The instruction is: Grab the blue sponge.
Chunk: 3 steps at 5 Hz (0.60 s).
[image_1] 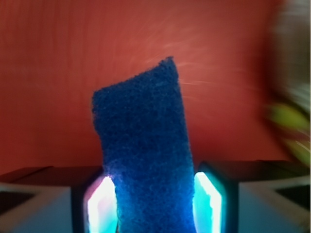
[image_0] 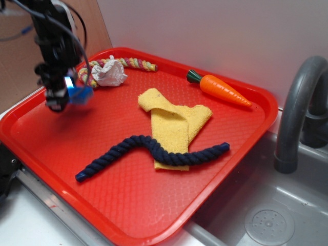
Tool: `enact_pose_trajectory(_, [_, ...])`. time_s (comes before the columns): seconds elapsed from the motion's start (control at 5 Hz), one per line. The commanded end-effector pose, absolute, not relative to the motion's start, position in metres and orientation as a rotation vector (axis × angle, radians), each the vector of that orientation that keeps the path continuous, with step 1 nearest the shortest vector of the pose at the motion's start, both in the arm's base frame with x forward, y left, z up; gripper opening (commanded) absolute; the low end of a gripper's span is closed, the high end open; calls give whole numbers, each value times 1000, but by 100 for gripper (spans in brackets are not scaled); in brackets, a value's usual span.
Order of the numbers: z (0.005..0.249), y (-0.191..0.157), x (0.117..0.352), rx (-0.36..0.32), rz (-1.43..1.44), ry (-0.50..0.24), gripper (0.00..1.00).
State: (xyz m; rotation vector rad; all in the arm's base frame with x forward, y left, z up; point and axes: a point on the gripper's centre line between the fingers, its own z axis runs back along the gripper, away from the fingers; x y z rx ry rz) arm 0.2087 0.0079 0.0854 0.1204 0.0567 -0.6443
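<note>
- Red tray (image_0: 128,205): fills most of the frame, resting on the counter (image_0: 31,225).
- Navy rope (image_0: 148,154): lower centre, crossing the yellow cloth (image_0: 174,123).
- Toy carrot (image_0: 220,89): upper right of the tray.
- Multicoloured rope (image_0: 138,63): upper left, touching a crumpled white wad (image_0: 110,73).
- Grey faucet (image_0: 300,113): right edge, above the sink (image_0: 266,215).

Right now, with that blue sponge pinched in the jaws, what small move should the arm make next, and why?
Probably a short, straight lift while staying shut. The wrist view shows the blue sponge squeezed between both pads, so the grab looks done. In the exterior view the gripper hangs low over the red tray, near the colorful rope and crumpled white cloth; rising should keep clear of those.
</note>
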Motion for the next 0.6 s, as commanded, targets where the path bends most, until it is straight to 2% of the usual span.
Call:
enact_pose_trajectory(0.0, [196, -23, 195, -26, -174, -34, 0])
enact_pose_trajectory(0.2, [247, -33, 178, -72, -131, -124, 0])
enact_pose_trajectory(0.4, [250, -27, 174, -70, -178, -184, 0])
